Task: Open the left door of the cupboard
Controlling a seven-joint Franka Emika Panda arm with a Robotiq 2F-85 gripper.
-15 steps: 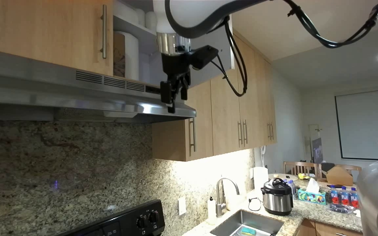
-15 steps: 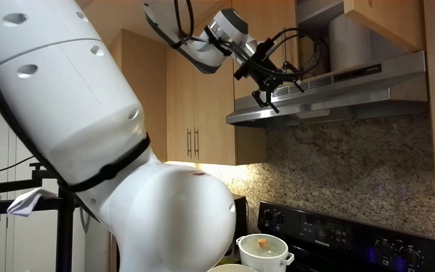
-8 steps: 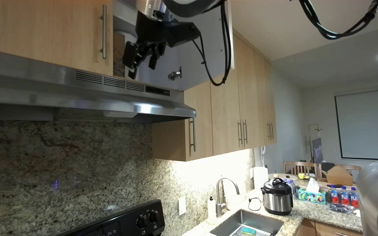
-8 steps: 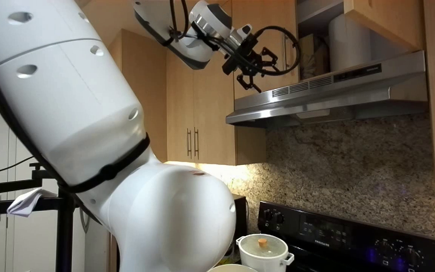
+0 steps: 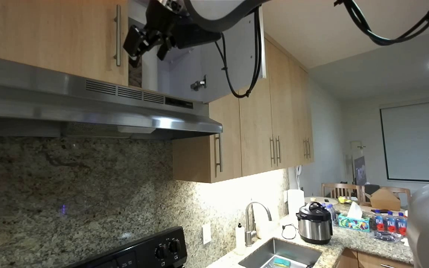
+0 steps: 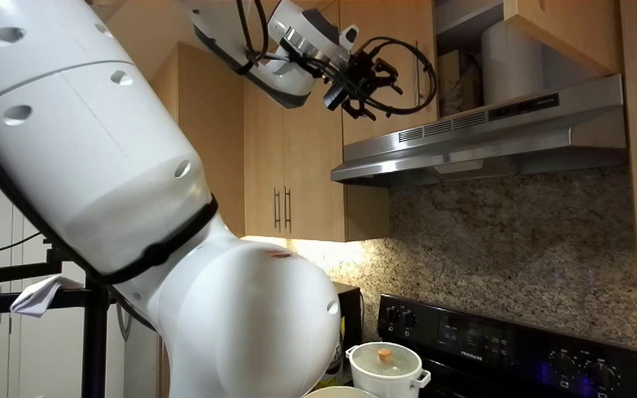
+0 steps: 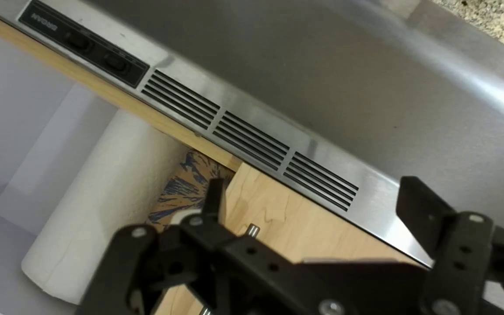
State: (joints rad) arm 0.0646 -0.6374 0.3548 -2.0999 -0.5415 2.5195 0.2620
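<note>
At the upper left in an exterior view, the flat light-wood left door (image 5: 50, 37) lies shut directly above a long stainless-steel range hood (image 5: 95, 109), its slim vertical metal bar handle (image 5: 118, 35) close to the panel's right edge. Just right of that bar, from where I'm standing, a black two-fingered gripper (image 5: 148, 56) hangs tilted with its fingers spread well apart; whether either one touches the bar I can't tell. In the wrist view, part of the door's face shows in the gap between them. Behind the gripper I can see into the short light-wood cupboard (image 5: 184, 70) with its pale interior, where a brown box with a dark pattern (image 5: 135, 77) sits just beside a thick white cylindrical roll (image 5: 149, 74). At upper middle a white robot arm (image 5: 218, 7) comes down from the top edge, and past it the cupboard's other door (image 5: 238, 54), pale grey on its inner face, stands swung out. Further right, tall light-wood wall cabinets (image 5: 255, 123) run on in a row. At the lower right I make out a grey metal faucet (image 5: 249, 223), a round black-and-silver electric cooker (image 5: 315, 229) and a colourful tissue box (image 5: 354, 223).
</note>
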